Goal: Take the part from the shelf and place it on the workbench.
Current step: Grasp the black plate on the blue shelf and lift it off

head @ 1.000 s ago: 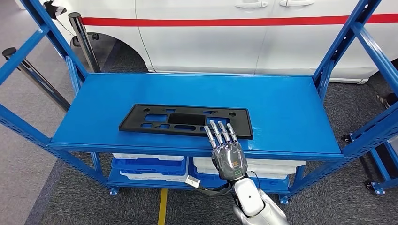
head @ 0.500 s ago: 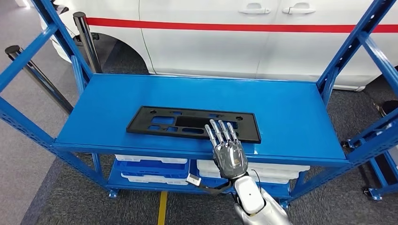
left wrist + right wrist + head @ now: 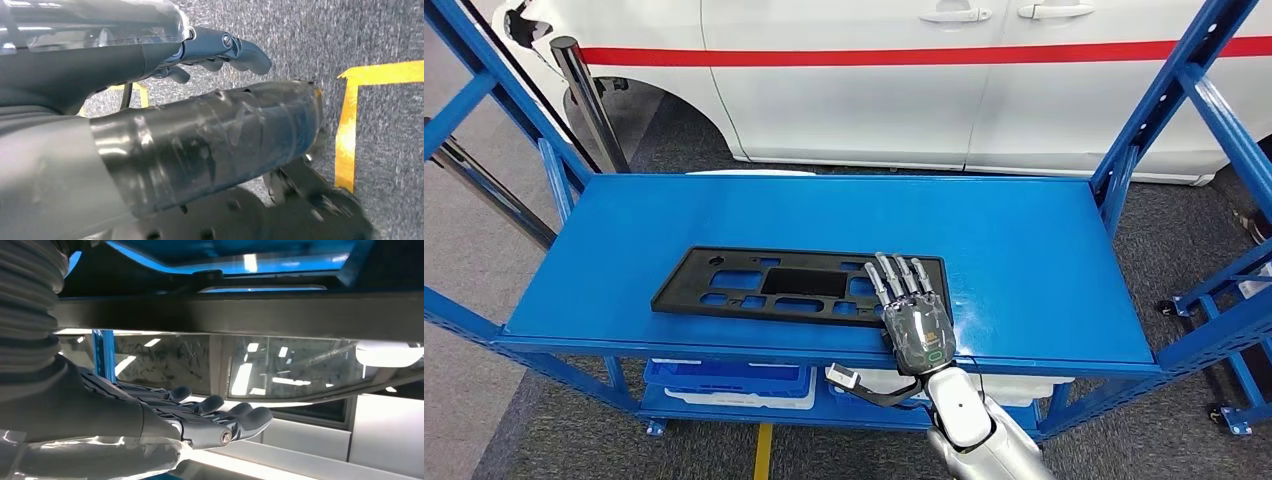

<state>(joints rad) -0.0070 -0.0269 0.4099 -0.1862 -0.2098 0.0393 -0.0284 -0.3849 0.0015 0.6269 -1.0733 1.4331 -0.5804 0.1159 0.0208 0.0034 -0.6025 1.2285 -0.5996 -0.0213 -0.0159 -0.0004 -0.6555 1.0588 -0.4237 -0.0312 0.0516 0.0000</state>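
The part [image 3: 799, 287], a flat black plate with cut-outs, lies on the blue shelf [image 3: 1024, 250], towards its front edge. No writing on it can be read. The right hand [image 3: 911, 315] hovers flat over its right end, fingers [image 3: 220, 415] straight and apart, holding nothing. The left hand [image 3: 220, 50] hangs over grey floor with yellow tape [image 3: 350, 125]; its fingers are open, nearly straight.

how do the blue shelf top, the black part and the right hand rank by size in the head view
1. blue shelf top
2. black part
3. right hand, though it sits nearer the camera, so it looks bigger than it is
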